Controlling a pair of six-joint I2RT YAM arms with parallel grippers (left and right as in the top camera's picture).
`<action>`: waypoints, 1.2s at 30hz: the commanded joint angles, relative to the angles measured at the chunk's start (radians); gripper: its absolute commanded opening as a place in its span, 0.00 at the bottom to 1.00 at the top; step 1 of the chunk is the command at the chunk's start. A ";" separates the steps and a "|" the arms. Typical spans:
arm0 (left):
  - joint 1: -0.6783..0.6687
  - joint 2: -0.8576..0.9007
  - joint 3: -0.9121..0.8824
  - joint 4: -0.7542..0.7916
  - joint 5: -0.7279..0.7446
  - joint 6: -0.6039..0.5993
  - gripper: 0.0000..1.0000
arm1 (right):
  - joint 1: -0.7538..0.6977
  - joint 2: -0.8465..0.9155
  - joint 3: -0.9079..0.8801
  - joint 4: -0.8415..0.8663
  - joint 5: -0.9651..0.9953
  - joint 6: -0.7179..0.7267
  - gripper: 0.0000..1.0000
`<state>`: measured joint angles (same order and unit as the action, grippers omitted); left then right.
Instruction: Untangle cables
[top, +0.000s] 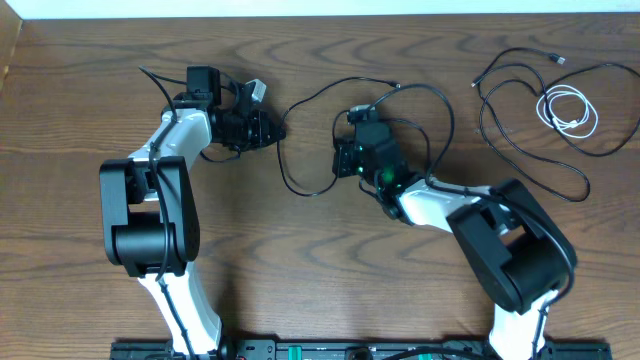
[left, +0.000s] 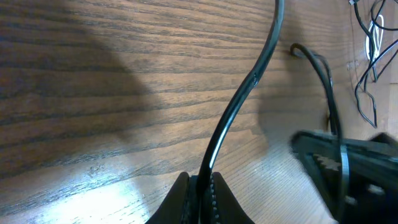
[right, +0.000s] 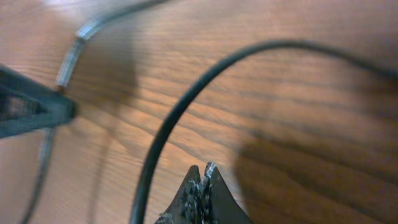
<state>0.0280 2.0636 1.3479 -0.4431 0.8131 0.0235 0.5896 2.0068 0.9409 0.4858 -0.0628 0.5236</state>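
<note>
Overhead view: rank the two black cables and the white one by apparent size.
1. The right black cable and the middle black cable: similar spread, too close to rank.
2. The white cable, coiled: clearly smallest.

Over the wooden tabletop (top: 80, 100), the left gripper (top: 272, 130) reaches right. A black cable (top: 303, 192) runs off its tip, dips into a loop, then arcs up and over the right gripper (top: 342, 160), which points left. Far right, well apart, a second black cable (top: 520, 155) sprawls in wide curves, and a small coiled white cable (top: 568, 110) lies among them.
</note>
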 joint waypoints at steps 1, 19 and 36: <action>-0.001 0.002 0.006 0.000 0.005 0.010 0.07 | 0.012 0.062 0.002 0.040 0.018 0.061 0.02; -0.013 0.002 0.006 -0.043 -0.244 0.009 0.07 | -0.084 0.077 0.047 -0.009 -0.400 0.022 0.37; -0.177 0.002 0.006 -0.092 -0.154 0.096 0.08 | -0.229 0.077 0.047 -0.174 -0.332 0.173 0.61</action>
<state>-0.1341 2.0636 1.3479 -0.5121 0.6456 0.0425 0.3729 2.0594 1.0080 0.3691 -0.4454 0.6254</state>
